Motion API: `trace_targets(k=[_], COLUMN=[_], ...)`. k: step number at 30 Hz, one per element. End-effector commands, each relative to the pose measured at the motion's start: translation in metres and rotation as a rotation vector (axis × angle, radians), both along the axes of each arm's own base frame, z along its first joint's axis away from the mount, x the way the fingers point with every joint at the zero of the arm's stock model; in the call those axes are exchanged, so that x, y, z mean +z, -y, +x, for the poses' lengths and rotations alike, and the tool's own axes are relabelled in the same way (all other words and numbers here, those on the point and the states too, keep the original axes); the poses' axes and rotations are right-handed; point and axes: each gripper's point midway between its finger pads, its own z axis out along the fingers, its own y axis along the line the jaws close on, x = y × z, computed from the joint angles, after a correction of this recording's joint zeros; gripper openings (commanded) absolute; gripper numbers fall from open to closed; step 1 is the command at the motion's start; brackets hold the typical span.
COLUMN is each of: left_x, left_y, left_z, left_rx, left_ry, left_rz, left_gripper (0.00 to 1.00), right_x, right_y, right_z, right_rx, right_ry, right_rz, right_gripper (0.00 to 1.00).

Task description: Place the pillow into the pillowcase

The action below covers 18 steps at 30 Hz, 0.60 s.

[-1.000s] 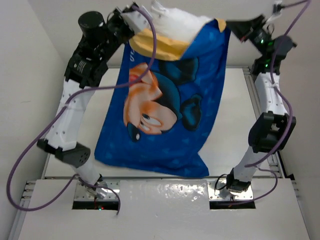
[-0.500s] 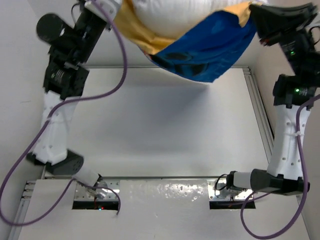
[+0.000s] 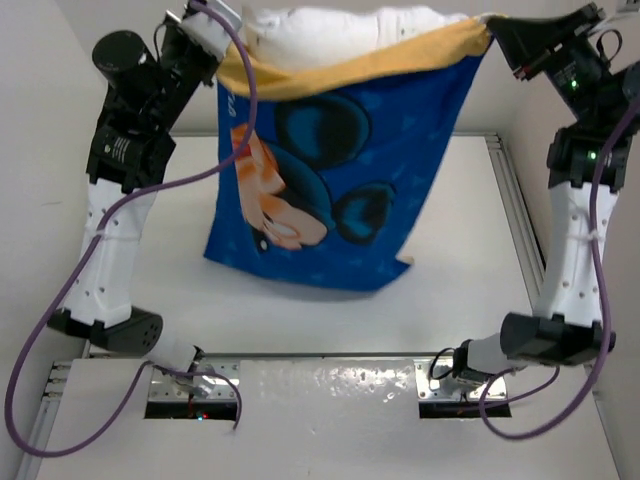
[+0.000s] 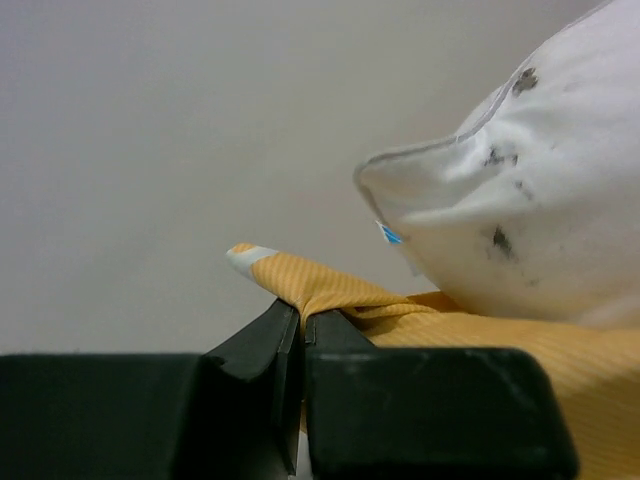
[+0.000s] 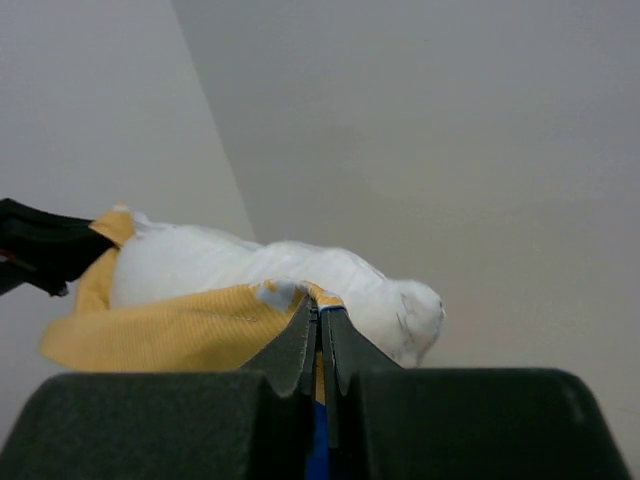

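The pillowcase (image 3: 340, 180) hangs in the air above the table, blue mouse-print side facing the top camera, its orange rim (image 3: 330, 72) stretched across the top. The white pillow (image 3: 340, 30) bulges out of that open rim. My left gripper (image 3: 222, 40) is shut on the rim's left corner, and the left wrist view shows orange fabric (image 4: 500, 340) pinched at the fingertips (image 4: 300, 310) below the pillow's corner (image 4: 520, 200) with its small blue tag (image 4: 390, 234). My right gripper (image 3: 487, 28) is shut on the right corner, where the pillowcase (image 5: 170, 330) sits against the pillow (image 5: 250, 265).
The white table (image 3: 300, 320) lies under the hanging case, with a metal rail (image 3: 520, 230) along its right side. Plain walls close in on the left, right and back. Both arm bases stand at the near edge.
Half a second ago both arms had swung the case up high, its lower part lifted off. Now it hangs down again, stretched wider between the grippers than one second ago.
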Motion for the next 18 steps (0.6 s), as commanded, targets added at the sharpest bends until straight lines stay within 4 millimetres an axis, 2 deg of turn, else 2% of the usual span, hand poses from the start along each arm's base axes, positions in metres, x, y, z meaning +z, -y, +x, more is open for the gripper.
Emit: trace_targets(k=[1,2,3,4,5,6,7,8,9,10,11,12,13,14,15,16,17,18], left_x=[0.015,0.015,0.024,0.017,0.031,0.029,0.027,0.022,0.015,0.008,-0.01,-0.02,-0.032,-0.055,-0.064,-0.069,-0.097,-0.104], left_y=[0.004,0.004,0.004,0.009,0.01,0.015,0.019,0.02,0.024,0.026,0.027,0.029,0.03,0.033,0.038,0.039,0.049,0.057], left_z=[-0.054,-0.052,-0.057,-0.052,-0.064,-0.069,-0.074,-0.081,-0.084,-0.084,-0.084,-0.085,-0.085,-0.085,-0.09,-0.099,-0.096,-0.103], left_rx=[-0.081,-0.082,-0.094,-0.11,-0.133,-0.161,-0.188,-0.201,-0.217,-0.219,-0.218,-0.221,-0.219,-0.223,-0.245,-0.262,-0.29,-0.335], left_ry=[0.056,0.054,0.059,0.016,0.037,0.017,0.006,-0.017,-0.044,-0.067,-0.12,-0.138,-0.164,-0.208,-0.215,-0.209,-0.262,-0.267], left_rz=[-0.031,-0.042,-0.079,-0.081,-0.101,-0.116,-0.115,-0.113,-0.106,-0.097,-0.077,-0.051,-0.034,-0.011,0.018,0.03,0.066,0.083], left_gripper=[0.0,0.0,0.0,0.0,0.0,0.0,0.0,0.0,0.0,0.0,0.0,0.0,0.0,0.0,0.0,0.0,0.0,0.0], right_x=[0.038,0.036,0.023,0.019,-0.013,-0.03,-0.039,-0.061,-0.112,-0.138,-0.17,-0.191,-0.225,-0.242,-0.254,-0.267,-0.278,-0.288], right_y=[-0.016,-0.019,-0.024,-0.029,-0.032,-0.042,-0.055,-0.06,-0.068,-0.073,-0.074,-0.087,-0.097,-0.1,-0.115,-0.121,-0.132,-0.135], right_z=[-0.065,-0.066,-0.067,-0.074,-0.065,-0.07,-0.098,-0.1,-0.101,-0.102,-0.1,-0.107,-0.12,-0.125,-0.137,-0.147,-0.153,-0.158], right_rx=[0.002,0.028,0.08,0.112,0.143,0.178,0.204,0.207,0.204,0.209,0.181,0.212,0.255,0.26,0.313,0.336,0.351,0.355], right_ry=[0.222,0.226,0.177,0.188,0.107,0.085,0.095,0.047,-0.088,-0.157,-0.184,-0.236,-0.373,-0.41,-0.418,-0.466,-0.479,-0.505], right_rz=[-0.039,-0.03,-0.005,-0.006,0.022,0.016,-0.01,-0.014,-0.036,-0.067,-0.165,-0.21,-0.238,-0.273,-0.327,-0.347,-0.386,-0.409], right_gripper=[0.0,0.0,0.0,0.0,0.0,0.0,0.0,0.0,0.0,0.0,0.0,0.0,0.0,0.0,0.0,0.0,0.0,0.0])
